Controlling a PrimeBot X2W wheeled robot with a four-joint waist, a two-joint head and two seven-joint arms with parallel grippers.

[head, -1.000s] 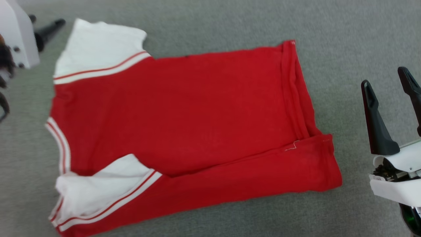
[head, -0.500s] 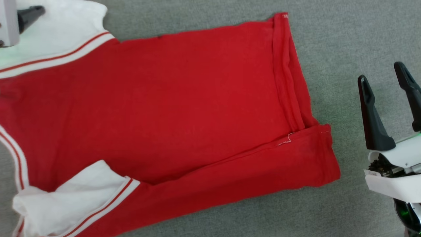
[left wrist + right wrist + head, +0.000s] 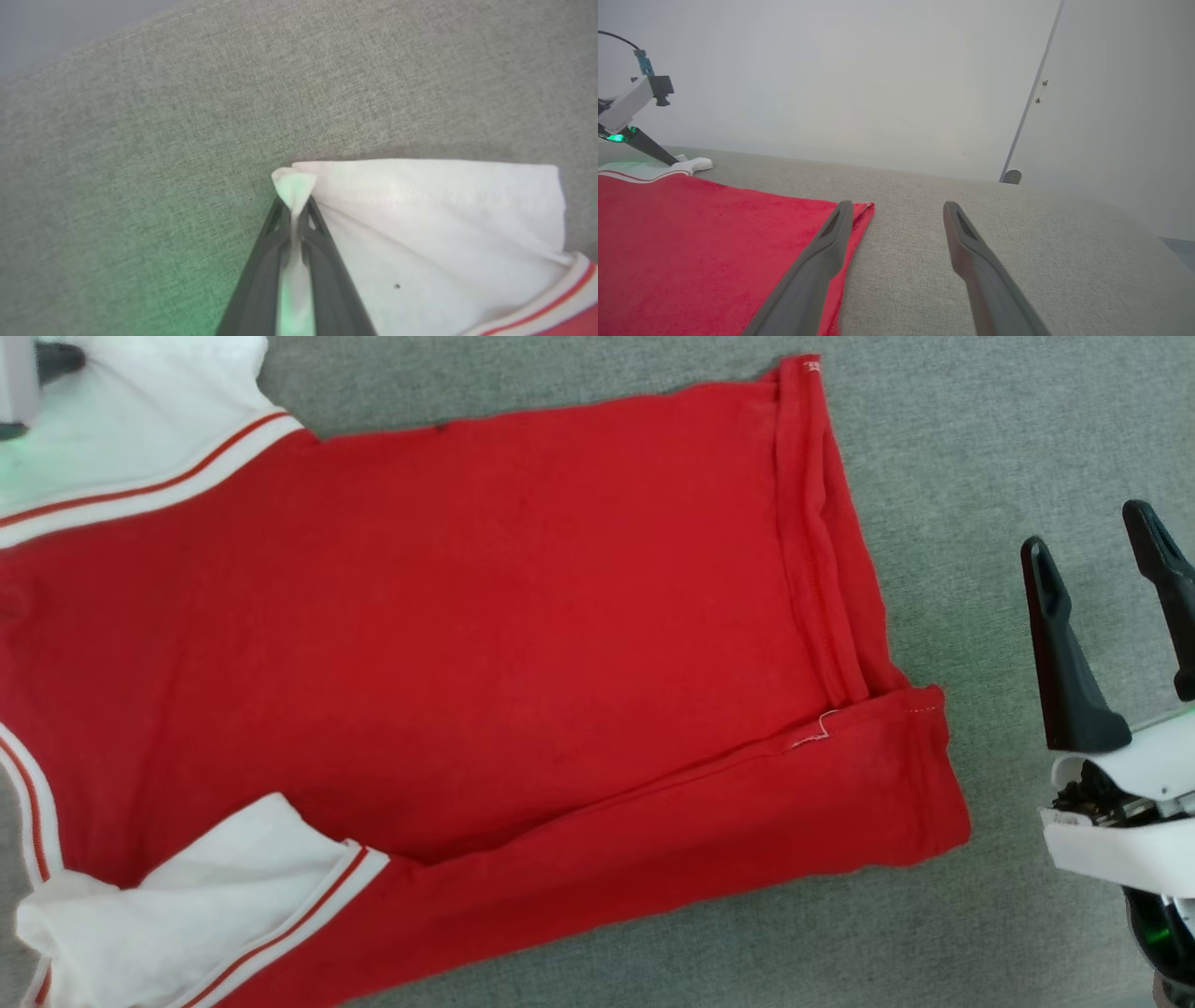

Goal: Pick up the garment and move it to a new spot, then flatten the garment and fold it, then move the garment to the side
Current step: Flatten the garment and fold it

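Lying spread on a grey fabric surface [image 3: 980, 429], the garment [image 3: 523, 616] is shown with a plain red side up. Its near long edge is folded over onto the body as a red strip, and the hem is rolled into a doubled ridge. At the opposite end, one white sleeve with red-and-white trim is crumpled at the garment's near corner, and the far sleeve [image 3: 420, 224] is laid flat at the far corner.

A corner of that far sleeve is pinched by the left tool [image 3: 293, 210], whose fingers are closed on the white cloth, with a small tuft pushed out beyond the tips. A green glow is cast on the surface and cloth beside that tool.

The right tool [image 3: 1085, 532] is held apart from the garment, beyond its hem end, with its jaws spread wide. In its wrist view one finger is seen overlapping the hem corner, though whether they touch cannot be told.

Behind the garment's far edge a pale wall [image 3: 831, 70] is seen. Further off, beyond the hem end, a pale panel [image 3: 1120, 116] is seen with a round grey fitting [image 3: 1011, 176] at its foot.
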